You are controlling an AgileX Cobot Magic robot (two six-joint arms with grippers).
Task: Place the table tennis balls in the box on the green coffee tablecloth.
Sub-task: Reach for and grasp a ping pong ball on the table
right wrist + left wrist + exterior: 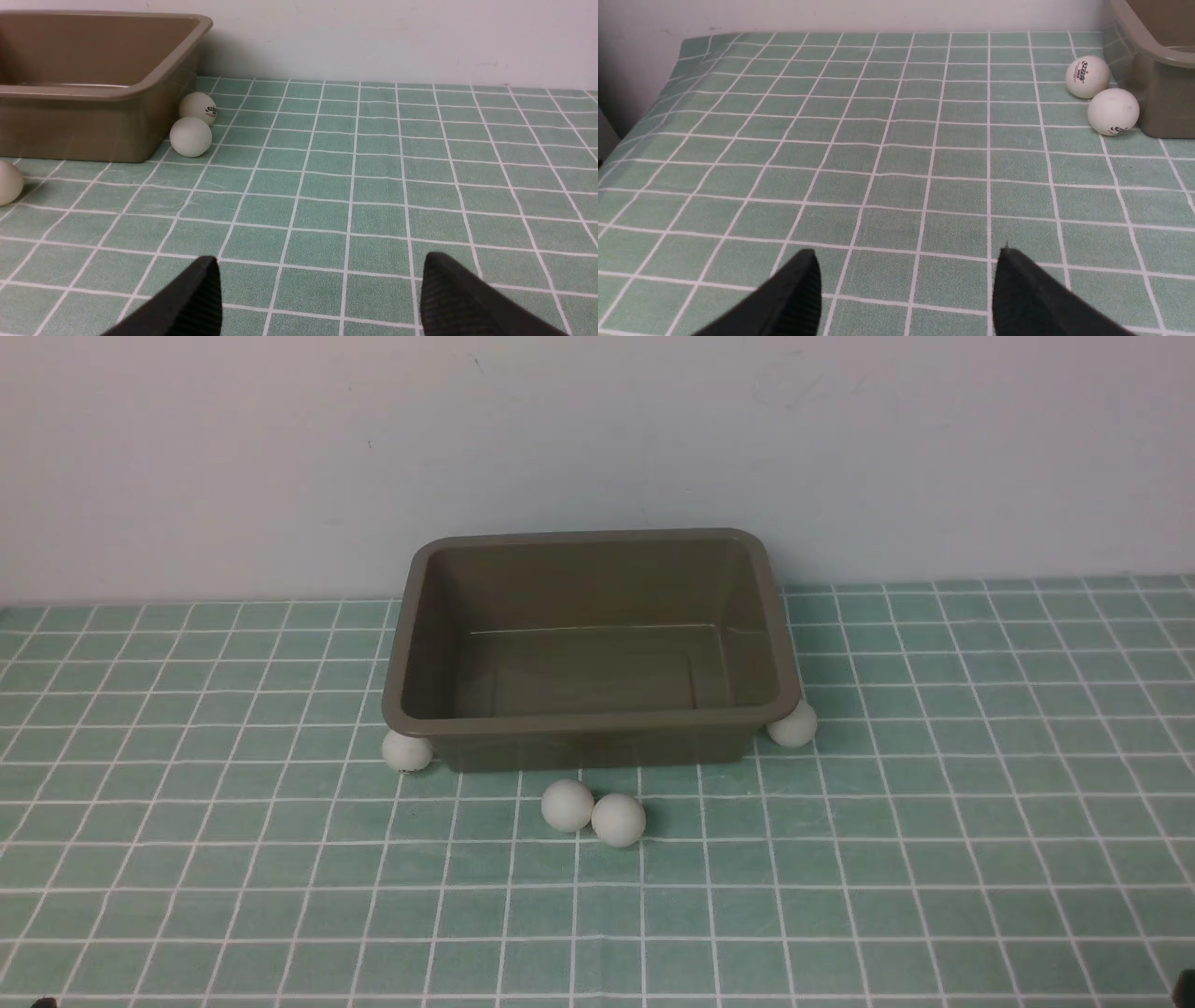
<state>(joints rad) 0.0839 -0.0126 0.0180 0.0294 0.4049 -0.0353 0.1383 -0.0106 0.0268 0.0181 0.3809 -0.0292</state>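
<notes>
**Progress check: nothing boxed, every ball left to move**

Checked the box (588, 644) from the front: stands open side up on the green coffee tablecloth (187, 859), close to the back wall, floor bare. Found no ball inside.

Counted four table tennis balls (567, 805) on the cloth in the front view:
- left-corner ball (407, 750), tucked against the box's near left corner;
- right-corner ball (792, 722), tucked under the rim at the near right corner;
- front pair, touching each other just in front of the near wall.

Picked up two more from the wrist views, hidden from the front by the box. Saw a second left ball (1087, 76), printed logo facing the camera, just beyond the corner one along the box's left side. Saw a second right ball (197, 108), also logo-marked, just beyond the corner one on the right side. Took the ball at the edge of the right wrist view (7, 183) to be one of the front pair; could not confirm.

Judged the total at six, all outside the box.

Noted the left gripper (908, 254) spread wide with nothing between the jaws, low over bare cloth, well apart from the nearest balls. Noted the right gripper (321, 257) likewise: wide, empty, well apart from its corner balls.

Rated the task as barely started: zero placed, no ball gripped, six pick-and-drop rounds left.
</notes>
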